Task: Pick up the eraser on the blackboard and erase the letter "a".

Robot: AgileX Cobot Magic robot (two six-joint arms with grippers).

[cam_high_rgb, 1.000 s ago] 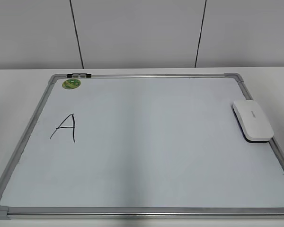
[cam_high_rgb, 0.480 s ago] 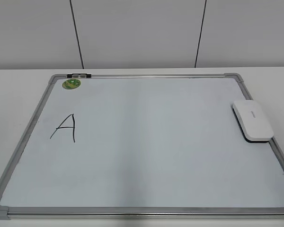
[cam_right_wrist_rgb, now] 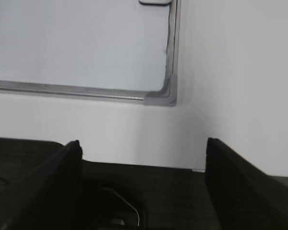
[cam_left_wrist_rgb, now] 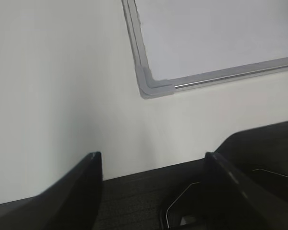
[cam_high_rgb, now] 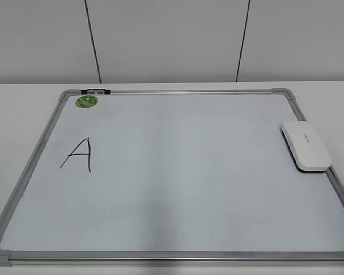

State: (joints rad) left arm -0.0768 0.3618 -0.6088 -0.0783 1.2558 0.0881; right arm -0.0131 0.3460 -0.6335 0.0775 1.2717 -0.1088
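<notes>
exterior: eraser (cam_high_rgb: 306, 145) lies on the blackboard (cam_high_rgb: 178, 255) at its right edge, well apart from the letter (cam_high_rgb: 78, 155) at left; i see no arms. left wrist: my left hand (cam_left_wrist_rgb: 151, 160) waits open above the table (cam_left_wrist_rgb: 57, 86). right wrist: right hand (cam_right_wrist_rgb: 143, 149) open too, nearest the eraser.

L gripper (cam_left_wrist_rgb: 153, 160) & R gripper (cam_right_wrist_rgb: 143, 148): black, blunt wedge-shaped fingers, matte; dark base, prob. plastic.
</notes>
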